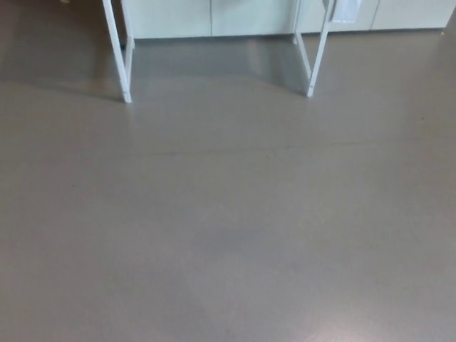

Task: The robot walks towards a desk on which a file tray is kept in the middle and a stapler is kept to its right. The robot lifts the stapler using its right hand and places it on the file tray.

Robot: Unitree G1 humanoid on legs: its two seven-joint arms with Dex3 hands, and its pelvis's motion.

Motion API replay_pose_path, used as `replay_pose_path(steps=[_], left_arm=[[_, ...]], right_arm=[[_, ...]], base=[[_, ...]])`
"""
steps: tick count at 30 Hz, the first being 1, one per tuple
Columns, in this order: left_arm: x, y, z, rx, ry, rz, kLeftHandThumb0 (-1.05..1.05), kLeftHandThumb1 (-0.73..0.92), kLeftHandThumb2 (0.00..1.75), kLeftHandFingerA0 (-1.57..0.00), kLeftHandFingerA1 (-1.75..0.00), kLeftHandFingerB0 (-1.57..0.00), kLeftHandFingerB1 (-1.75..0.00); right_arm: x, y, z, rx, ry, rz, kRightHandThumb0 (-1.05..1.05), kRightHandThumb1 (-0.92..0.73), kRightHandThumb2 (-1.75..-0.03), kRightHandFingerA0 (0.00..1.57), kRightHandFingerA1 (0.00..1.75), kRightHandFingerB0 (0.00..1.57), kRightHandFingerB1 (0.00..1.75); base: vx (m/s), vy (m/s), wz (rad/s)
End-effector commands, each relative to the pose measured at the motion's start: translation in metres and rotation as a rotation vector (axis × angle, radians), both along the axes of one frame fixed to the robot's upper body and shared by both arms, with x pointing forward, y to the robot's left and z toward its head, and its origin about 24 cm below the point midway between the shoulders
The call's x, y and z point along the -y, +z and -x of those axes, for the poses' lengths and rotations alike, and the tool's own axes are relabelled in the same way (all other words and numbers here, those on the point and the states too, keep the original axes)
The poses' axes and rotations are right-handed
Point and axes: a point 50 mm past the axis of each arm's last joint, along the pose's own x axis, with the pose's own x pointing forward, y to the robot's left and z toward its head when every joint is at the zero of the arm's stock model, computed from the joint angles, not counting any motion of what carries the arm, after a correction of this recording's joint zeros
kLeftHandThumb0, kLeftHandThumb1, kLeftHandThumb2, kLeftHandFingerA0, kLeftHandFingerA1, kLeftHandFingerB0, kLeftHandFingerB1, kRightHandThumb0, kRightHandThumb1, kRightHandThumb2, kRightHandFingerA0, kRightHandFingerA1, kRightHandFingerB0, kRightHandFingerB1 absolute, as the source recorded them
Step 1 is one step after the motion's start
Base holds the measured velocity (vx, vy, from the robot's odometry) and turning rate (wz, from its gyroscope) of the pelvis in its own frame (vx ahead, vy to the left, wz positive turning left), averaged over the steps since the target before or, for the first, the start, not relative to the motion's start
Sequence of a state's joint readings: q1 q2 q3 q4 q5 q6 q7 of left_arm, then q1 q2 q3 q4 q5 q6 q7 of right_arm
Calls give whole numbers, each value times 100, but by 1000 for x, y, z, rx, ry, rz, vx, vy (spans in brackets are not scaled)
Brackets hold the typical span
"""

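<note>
Floor fills the view below white desk legs; robot hand state cannot be told.

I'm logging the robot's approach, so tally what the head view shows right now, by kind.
White desk leg frames: 2
Row of pale cabinet fronts: 1
White object hanging by the right leg frame: 1
Grey floor: 1
Total: 5

Indoor workroom, office or lab type: wide smooth grey floor with dull sheen, two pairs of thin white metal desk legs standing at its far edge, plain pale flat-fronted cabinets behind them.
</note>
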State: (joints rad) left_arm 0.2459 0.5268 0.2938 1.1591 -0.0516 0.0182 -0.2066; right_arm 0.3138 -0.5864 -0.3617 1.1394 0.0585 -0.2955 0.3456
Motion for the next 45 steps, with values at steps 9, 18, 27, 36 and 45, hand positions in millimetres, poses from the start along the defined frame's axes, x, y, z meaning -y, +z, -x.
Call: replay_pose_path(steps=[9,18,27,36,45], left_arm=[[-6,6,-4,30,-26,-26,-42,66,59,-59,-58,-53,-52],[-6,6,-4,31,-25,-25,-42,66,59,-59,-58,-53,-52],[-6,6,-5,34,-23,-23,-42,66,59,-59,-58,-53,-52],[-5,5,-6,35,-25,-23,-42,66,59,-59,-58,-53,-52],[-5,5,-4,33,-23,-21,-42,66,59,-59,-58,-53,-52]], right_arm=[[3,4,0,20,4,13,-70,-41,-78,4,49,14,47],[3,5,-1,23,5,14,-70,-41,-78,4,49,14,47],[4,5,-2,26,7,15,-70,-41,-78,4,49,14,47],[4,5,-2,26,5,16,-70,-41,-78,4,49,14,47],[5,6,-2,25,7,17,-70,-41,-78,4,49,14,47]], base=[[158,99,5],[249,-92,6],[224,9,-10],[334,200,-12],[288,-44,2]])
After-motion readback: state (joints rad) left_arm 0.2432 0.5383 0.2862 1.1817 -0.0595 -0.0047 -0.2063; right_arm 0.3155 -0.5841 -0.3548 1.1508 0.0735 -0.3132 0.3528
